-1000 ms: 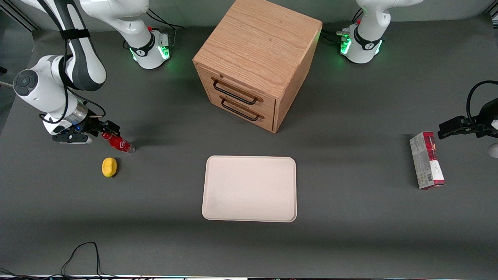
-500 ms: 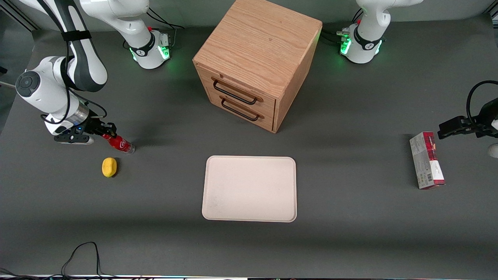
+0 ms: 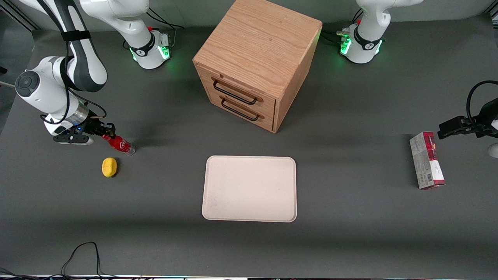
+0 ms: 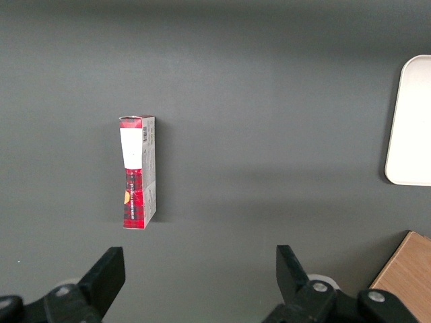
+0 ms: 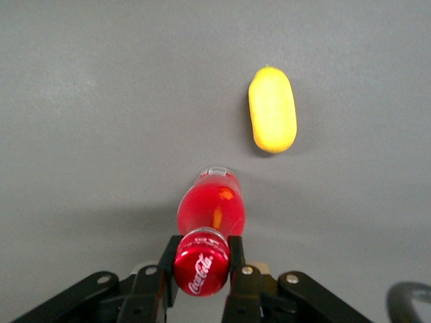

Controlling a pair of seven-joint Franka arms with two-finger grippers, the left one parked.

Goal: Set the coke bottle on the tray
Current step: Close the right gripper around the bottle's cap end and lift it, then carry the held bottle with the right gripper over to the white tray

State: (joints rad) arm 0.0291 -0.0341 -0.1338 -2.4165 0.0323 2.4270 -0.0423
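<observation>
Looking at the front view, you see the working arm folded low at its own end of the worktop [image 3: 350, 241], its wrist angled down so the gripper [image 3: 104, 133] sits at the neck of the coke bottle [image 3: 118, 143]. The bottle stands upright on the worktop, its clear base down and its cap toward the gripper. A yellow lemon [image 3: 109, 167] lies near it, nearer the front camera. The tray [image 3: 249, 188] lies well apart toward the middle, in front of the wooden drawer cabinet [image 3: 256, 62]. From this angle the cap is partly covered by the gripper and you cannot make out the grip.

Turning to the right wrist view, you look straight down the coke bottle [image 5: 209, 229]: the fingers [image 5: 235, 259] are clamped on its neck just under the red cap, one on each side. The lemon [image 5: 273, 119] lies apart from the bottle on the worktop [image 5: 101, 101].

In the left wrist view, a red-and-white carton [image 4: 138, 172] lies flat, and only an edge of the tray [image 4: 411, 121] and a corner of the cabinet [image 4: 407, 276] show, cut off by the frame.
</observation>
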